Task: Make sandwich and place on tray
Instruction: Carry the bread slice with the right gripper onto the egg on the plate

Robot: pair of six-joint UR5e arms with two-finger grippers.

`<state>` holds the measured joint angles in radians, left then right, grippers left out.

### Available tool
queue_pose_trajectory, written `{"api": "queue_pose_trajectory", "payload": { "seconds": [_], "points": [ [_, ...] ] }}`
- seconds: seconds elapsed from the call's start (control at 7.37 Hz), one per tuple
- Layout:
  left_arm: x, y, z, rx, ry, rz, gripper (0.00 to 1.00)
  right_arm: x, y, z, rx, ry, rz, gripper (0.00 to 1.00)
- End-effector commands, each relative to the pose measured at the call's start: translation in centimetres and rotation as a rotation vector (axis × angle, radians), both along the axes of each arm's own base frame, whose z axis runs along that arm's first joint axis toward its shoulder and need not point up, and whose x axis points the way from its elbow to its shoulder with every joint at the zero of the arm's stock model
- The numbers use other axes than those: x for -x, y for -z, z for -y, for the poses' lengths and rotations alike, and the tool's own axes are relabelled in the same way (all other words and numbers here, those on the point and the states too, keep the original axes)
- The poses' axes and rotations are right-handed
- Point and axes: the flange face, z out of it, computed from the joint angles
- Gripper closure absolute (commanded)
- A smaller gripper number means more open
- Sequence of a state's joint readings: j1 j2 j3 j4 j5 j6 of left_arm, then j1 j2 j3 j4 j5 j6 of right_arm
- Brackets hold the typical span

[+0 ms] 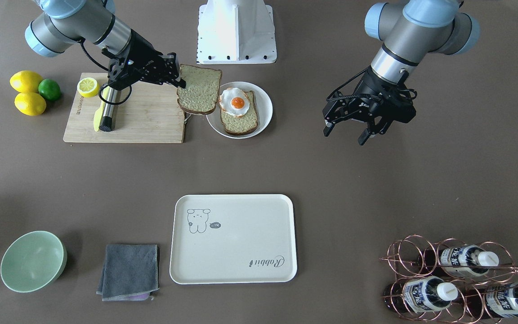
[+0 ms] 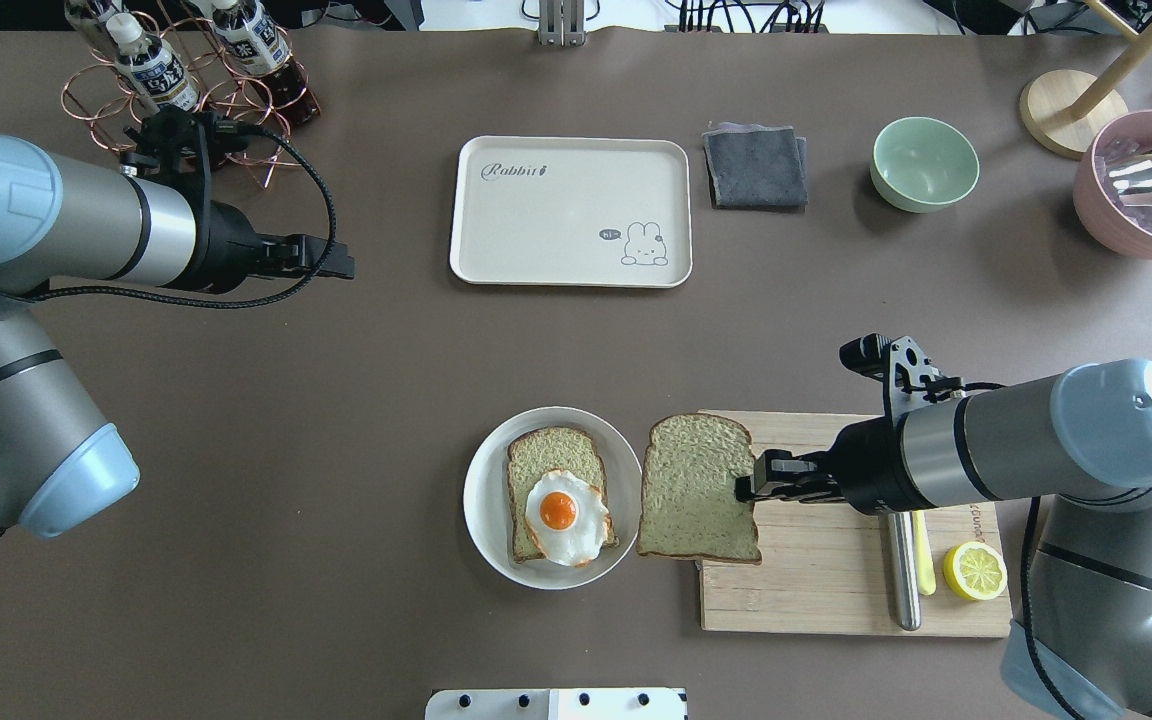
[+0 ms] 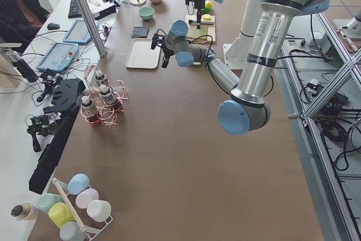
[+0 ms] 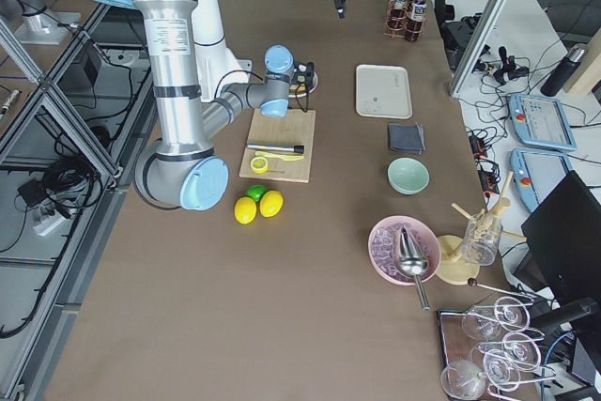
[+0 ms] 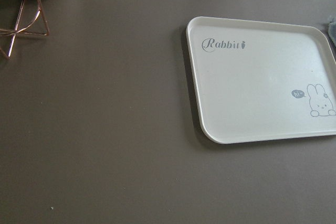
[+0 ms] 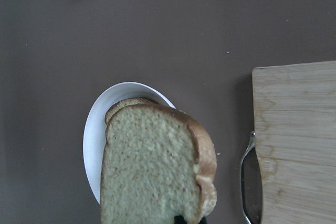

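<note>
Presently the task stands roughly at its midpoint, by my judgement. The bottom slice (image 2: 554,452) lies flat on the round white plate (image 2: 481,500), and the fried egg (image 2: 566,515) sits on top of it, offset toward the 6 o'clock end of the slice in the overhead view. The right gripper (image 2: 748,482) is closed on the 3 o'clock edge of the top slice (image 2: 694,500) and holds it roughly level. This slice hangs at 3 o'clock of the plate, overlapping the 9 o'clock edge of the wooden cutting board (image 2: 816,590); the right wrist camera shows it raised, with part of the plate beneath. It is not over the egg. The left gripper (image 1: 345,135) has its fingers spread and grips nothing; it hovers above bare table at about 9 o'clock of the tray (image 2: 556,230). The tray lies at 12 o'clock of the plate, well apart from it, and no food rests on it. Done: bread base and egg laid. Outstanding: carry the held slice toward 9 o'clock, lower it square onto the egg, release, then transfer the assembled stack to the tray. Noted risk: the egg's offset may let the upper slice seat tilted.
</note>
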<state>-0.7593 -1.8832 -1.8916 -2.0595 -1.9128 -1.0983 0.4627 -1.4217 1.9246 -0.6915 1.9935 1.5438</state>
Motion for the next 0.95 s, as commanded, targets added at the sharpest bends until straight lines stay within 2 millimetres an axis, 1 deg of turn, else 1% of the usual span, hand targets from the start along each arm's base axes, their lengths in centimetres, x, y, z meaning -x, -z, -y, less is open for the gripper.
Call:
{"api": "queue_pose_trajectory", "payload": {
  "seconds": [0.0, 0.14, 0.27, 0.41, 0.54, 0.81],
  "points": [
    [-0.1, -0.2, 0.0, 0.001, 0.001, 0.002, 0.03, 4.5, 1.5, -1.1, -0.016, -0.009, 0.011, 1.00],
    [-0.2, -0.3, 0.1, 0.002, 0.001, 0.004, 0.03, 5.7, 1.6, -1.4, -0.020, -0.016, 0.009, 1.00],
    [-0.3, -0.5, 0.2, 0.005, 0.001, 0.007, 0.03, 6.8, 2.4, -1.8, -0.027, -0.020, 0.017, 1.00],
    [-0.4, -0.4, 0.3, 0.005, 0.001, 0.007, 0.03, 7.8, 3.0, -1.5, -0.033, -0.030, 0.021, 1.00],
    [-0.4, -0.5, 0.4, 0.005, 0.003, 0.007, 0.03, 9.2, 2.8, -0.9, -0.031, -0.039, 0.012, 1.00],
    [-0.5, -0.8, 0.6, 0.005, 0.003, 0.007, 0.03, 10.1, 1.9, -0.9, -0.026, -0.033, -0.007, 1.00]
  ]
}}
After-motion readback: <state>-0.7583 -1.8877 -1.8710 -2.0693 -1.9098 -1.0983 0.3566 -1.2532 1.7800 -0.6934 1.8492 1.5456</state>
